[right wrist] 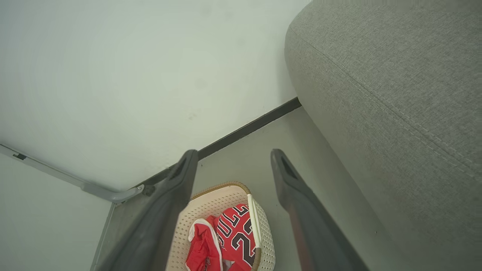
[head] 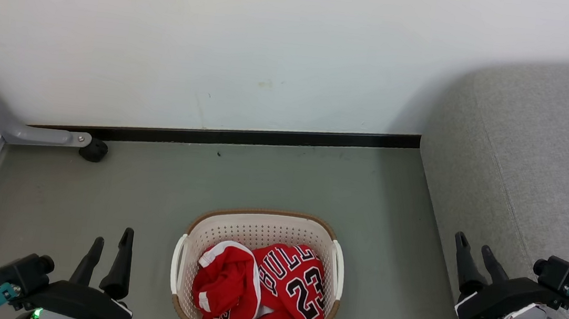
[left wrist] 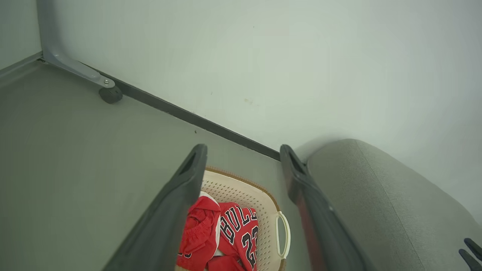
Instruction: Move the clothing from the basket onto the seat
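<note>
The red clothing lies bunched in the basket, which stands on the floor near the grey seat. The left end effector hovers to the basket's left, fingers spread wide and empty. The right end effector, just as wide and empty, hangs by the seat's edge.

Grey woven-fabric sofa cushion runs off right edge in head view. Oval cream perforated plastic basket: in left wrist view, left side hidden behind left gripper, near end cropped. Red jersey lettering partly lost in folds.
</note>
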